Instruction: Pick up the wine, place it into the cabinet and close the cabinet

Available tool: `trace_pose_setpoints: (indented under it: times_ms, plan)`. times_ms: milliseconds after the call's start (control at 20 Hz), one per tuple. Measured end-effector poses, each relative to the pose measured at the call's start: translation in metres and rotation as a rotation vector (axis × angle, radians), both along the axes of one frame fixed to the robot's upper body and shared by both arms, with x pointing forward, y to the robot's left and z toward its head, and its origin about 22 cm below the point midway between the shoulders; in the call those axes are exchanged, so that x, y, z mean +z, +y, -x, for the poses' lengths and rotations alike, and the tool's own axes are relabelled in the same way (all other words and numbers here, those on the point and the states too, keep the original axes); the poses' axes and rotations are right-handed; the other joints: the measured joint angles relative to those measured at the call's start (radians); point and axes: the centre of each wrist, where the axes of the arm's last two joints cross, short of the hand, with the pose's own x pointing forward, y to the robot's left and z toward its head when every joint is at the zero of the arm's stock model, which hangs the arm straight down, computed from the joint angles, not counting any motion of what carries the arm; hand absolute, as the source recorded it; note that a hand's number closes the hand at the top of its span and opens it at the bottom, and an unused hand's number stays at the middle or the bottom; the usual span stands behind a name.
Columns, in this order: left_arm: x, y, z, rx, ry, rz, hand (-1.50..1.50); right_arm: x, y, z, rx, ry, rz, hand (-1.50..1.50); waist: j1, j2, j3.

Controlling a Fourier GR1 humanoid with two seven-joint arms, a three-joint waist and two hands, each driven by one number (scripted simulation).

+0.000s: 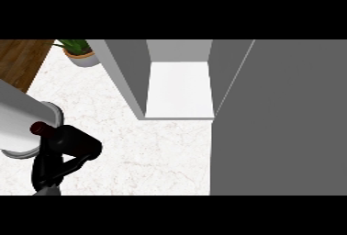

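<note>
At lower left the wine was grasped by the left hand, while the open cabinet was not yet loaded or shut.

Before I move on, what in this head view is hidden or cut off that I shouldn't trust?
- Wine bottle: most of it shows, neck and body; the left hand curled round it hides the rest.
- Right hand: in no part of the head view.
- Cabinet: its open inside runs out under the view's top edge; the grey door is cut by the right edge.
- Potted plant: leaves cut by the top edge.
</note>
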Motion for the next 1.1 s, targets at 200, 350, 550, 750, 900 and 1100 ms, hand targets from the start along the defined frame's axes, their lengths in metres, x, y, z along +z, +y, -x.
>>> trace_pose_setpoints:
  times_ms: [200,350,550,750,900,1100]
  plan:
    - [-0.006,-0.006,-0.003,0.0,-0.024,0.057,-1.5,-0.001,0.003,0.002,-0.006,-0.006,0.007,-1.5,0.0,0.0,0.0]
    - [-0.01,-0.001,-0.003,-0.006,-0.047,0.081,-1.5,-0.001,0.005,0.003,-0.003,-0.008,0.013,-1.5,0.0,0.0,0.0]
    - [-0.017,-0.005,-0.006,-0.01,-0.064,0.106,-1.5,-0.003,0.005,-0.003,-0.006,-0.007,0.01,-1.5,-0.001,0.001,0.0]
    - [-0.028,-0.011,0.001,-0.022,-0.082,0.115,1.5,0.002,0.003,-0.008,-0.009,-0.01,0.011,-1.5,-0.001,0.0,0.002]
    - [-0.032,-0.01,0.001,-0.039,-0.095,0.131,1.5,0.002,0.001,-0.009,-0.007,-0.018,0.008,-1.5,-0.001,-0.003,0.009]
    - [-0.032,-0.009,0.001,-0.059,-0.093,0.13,1.5,0.004,-0.001,-0.01,-0.004,-0.015,0.006,-1.5,0.001,-0.004,0.009]
